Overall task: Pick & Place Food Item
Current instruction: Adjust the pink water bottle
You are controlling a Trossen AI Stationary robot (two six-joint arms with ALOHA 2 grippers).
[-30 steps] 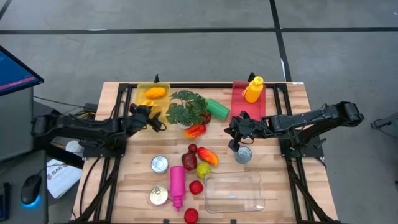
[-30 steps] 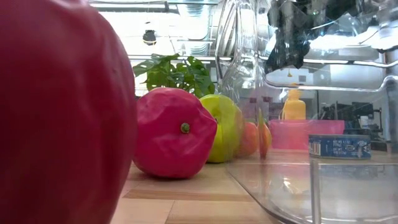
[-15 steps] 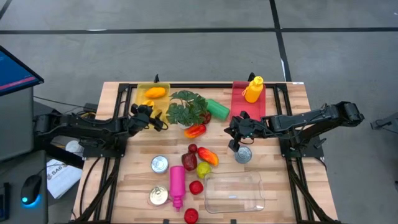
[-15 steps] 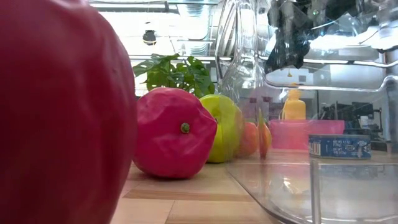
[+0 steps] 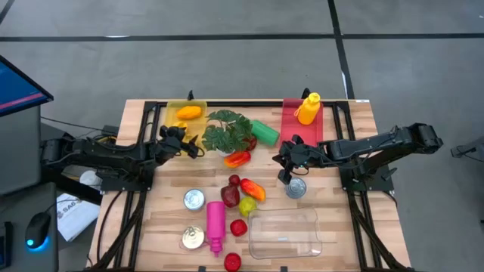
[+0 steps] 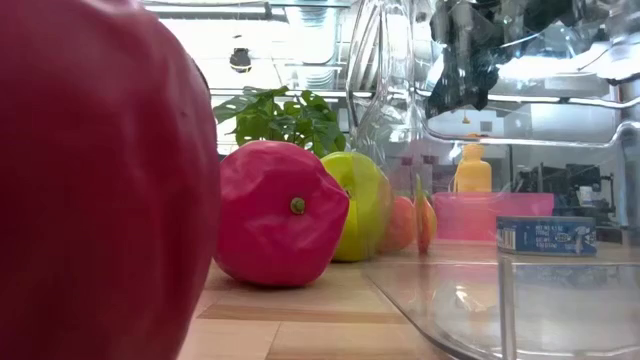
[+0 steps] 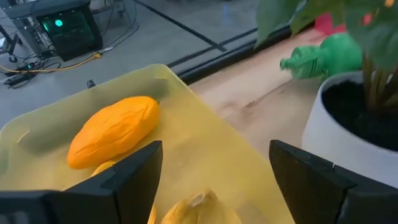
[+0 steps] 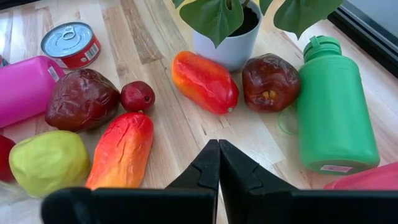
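yellow tray (image 7: pixel 205 149): orange fruit (image 7: pixel 115 130) | left gripper (image 7: pixel 214 177) spread, empty | right gripper (image 8: pixel 218 163) clenched, empty

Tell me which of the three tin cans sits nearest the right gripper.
The can just below the right gripper, right of the fruit; the other two lie left of the pink bottle.

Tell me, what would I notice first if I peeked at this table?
Probably the leafy green plant in its white pot near the back middle, with colourful toy fruits scattered in front of it. On its left, a yellow tray holds an orange mango-like fruit, with the left gripper open just above it. The pink bottle lying near the front stands out too.
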